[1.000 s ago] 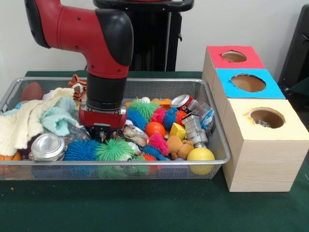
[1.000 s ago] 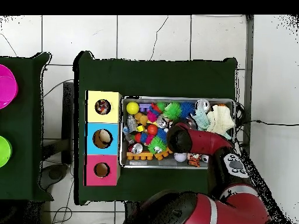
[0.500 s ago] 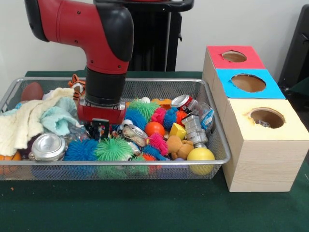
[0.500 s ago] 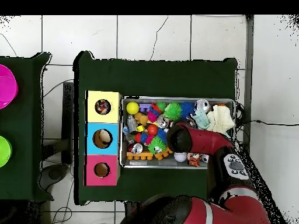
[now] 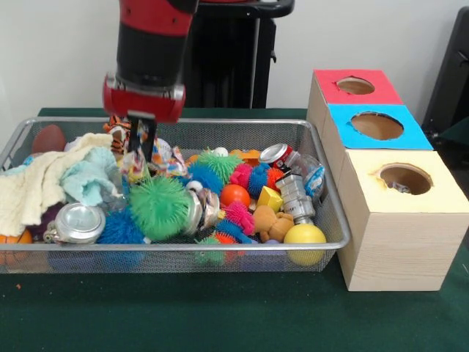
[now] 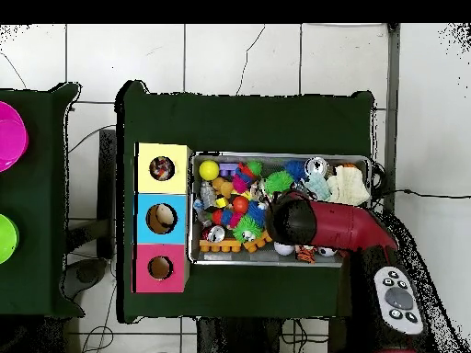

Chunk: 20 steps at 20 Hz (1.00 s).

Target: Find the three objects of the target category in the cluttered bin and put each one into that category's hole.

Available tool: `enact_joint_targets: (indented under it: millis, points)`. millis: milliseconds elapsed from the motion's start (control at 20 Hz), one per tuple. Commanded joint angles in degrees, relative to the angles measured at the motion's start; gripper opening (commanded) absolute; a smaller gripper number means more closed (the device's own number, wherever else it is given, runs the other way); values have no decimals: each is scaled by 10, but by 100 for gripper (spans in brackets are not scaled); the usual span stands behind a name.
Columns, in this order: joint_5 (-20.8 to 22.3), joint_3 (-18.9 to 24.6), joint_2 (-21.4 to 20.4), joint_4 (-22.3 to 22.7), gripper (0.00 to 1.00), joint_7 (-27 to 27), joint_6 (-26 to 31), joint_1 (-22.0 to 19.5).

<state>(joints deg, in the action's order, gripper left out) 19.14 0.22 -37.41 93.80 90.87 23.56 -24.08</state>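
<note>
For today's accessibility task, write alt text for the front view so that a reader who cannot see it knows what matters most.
A red and black robot gripper hangs over a wire mesh bin crowded with toys, just above a spiky green rubber ball, beside cream and mint cloths and a silver can. To the right stand three wooden boxes with round holes, topped red, blue and yellow.

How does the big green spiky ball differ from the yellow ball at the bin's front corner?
The green spiky ball is covered in soft bristles; the yellow ball is smooth. The green spiky ball looks clearly larger than the yellow ball. The green one sits high on the clutter, just under the pincer; the yellow one rests low against the bin's mesh wall. Both are round.
</note>
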Motion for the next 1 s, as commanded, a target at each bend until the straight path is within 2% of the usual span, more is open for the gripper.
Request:
enact_joint_targets:
  millis: [50, 250, 450, 600, 750, 1000]
  points:
    - [-29, 65, -101, 54, 0, -15, 86, -13]
    - [-41, 88, -125, 74, 0, -11, 82, -20]
    - [-60, 106, -127, 84, 0, 8, 74, -14]
    - [-67, 99, -127, 81, 0, 33, 72, 5]
    - [-71, 72, -125, 76, 0, 66, 83, 33]
    - [-87, 58, -106, 93, 0, 98, 53, 43]
